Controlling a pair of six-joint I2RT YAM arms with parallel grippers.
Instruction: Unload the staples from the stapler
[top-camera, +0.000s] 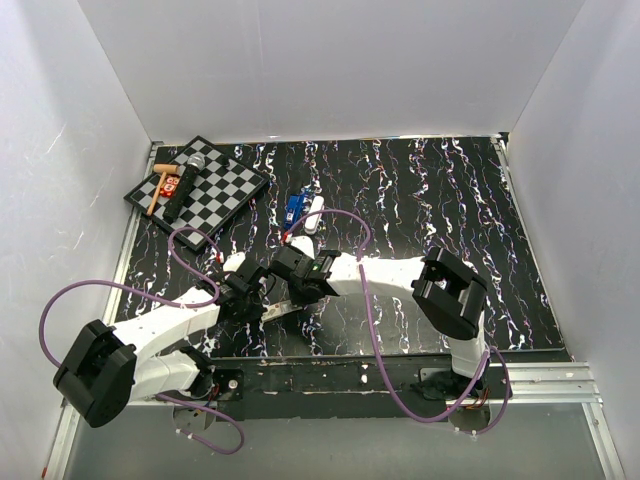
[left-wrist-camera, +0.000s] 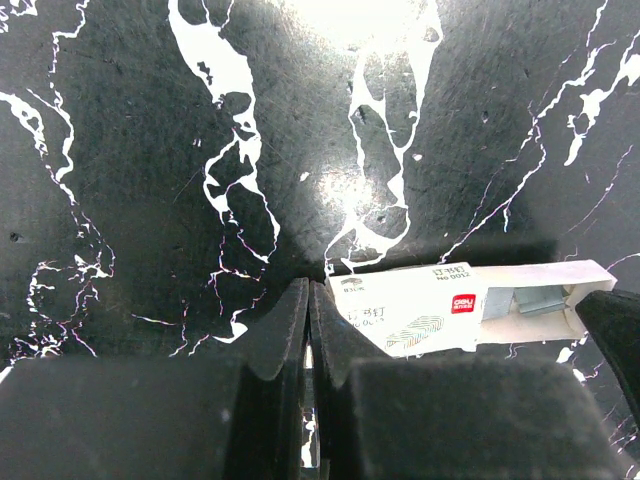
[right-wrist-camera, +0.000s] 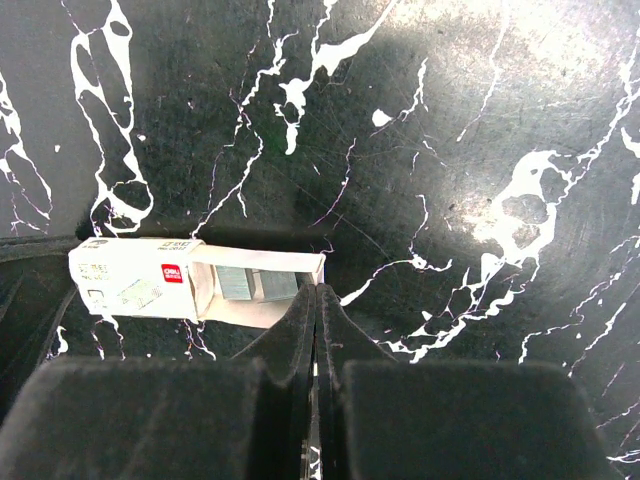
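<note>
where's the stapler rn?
Top view: the stapler lies on the marbled table, slightly left of centre, just right of the chessboard. Neither wrist view shows it.

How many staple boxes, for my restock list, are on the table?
1. The staple box lies on the table between the left gripper and right gripper, slid partly open. The arms may hide others.
</note>
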